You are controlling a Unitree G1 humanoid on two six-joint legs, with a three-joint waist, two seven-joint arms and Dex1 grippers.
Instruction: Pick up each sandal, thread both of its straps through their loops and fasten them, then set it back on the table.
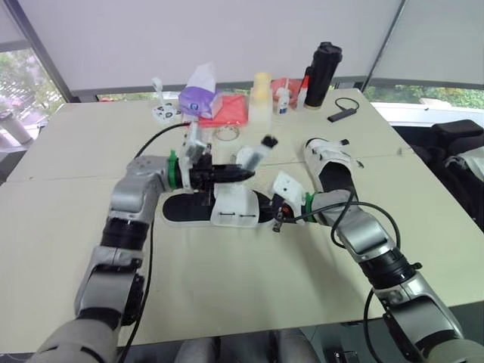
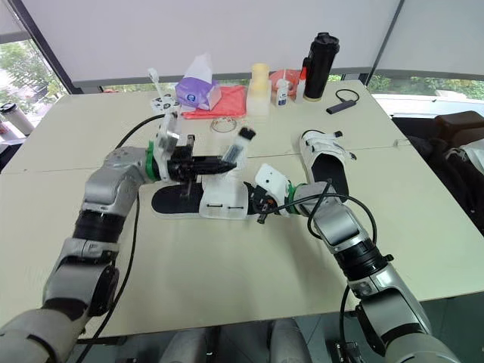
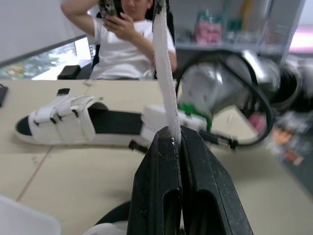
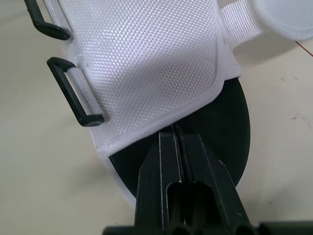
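Note:
One sandal point(image 1: 193, 209), black sole with a white upper, lies flat at the table's middle. My left gripper point(image 1: 248, 174) is shut on one of its white straps point(image 3: 166, 93), and the strap's free end point(image 1: 262, 147) sticks up past the fingertips. My right gripper point(image 1: 278, 212) is shut on nothing, its tips at the rim of that sandal's white upper point(image 4: 146, 63), right where it meets the black sole point(image 4: 234, 122). Two black loops point(image 4: 78, 98) stand empty on the upper's edge. The second sandal point(image 1: 330, 165) rests on the table behind my right arm, its straps lying across it.
Along the far edge stand a purple tissue box point(image 1: 200, 98), a red cloth point(image 1: 227, 112), a pale cup point(image 1: 261, 89), small bottles point(image 1: 282, 98) and a tall black flask point(image 1: 321, 74). A small black cable point(image 1: 344, 112) lies nearby. A person point(image 3: 129, 44) sits beyond the table.

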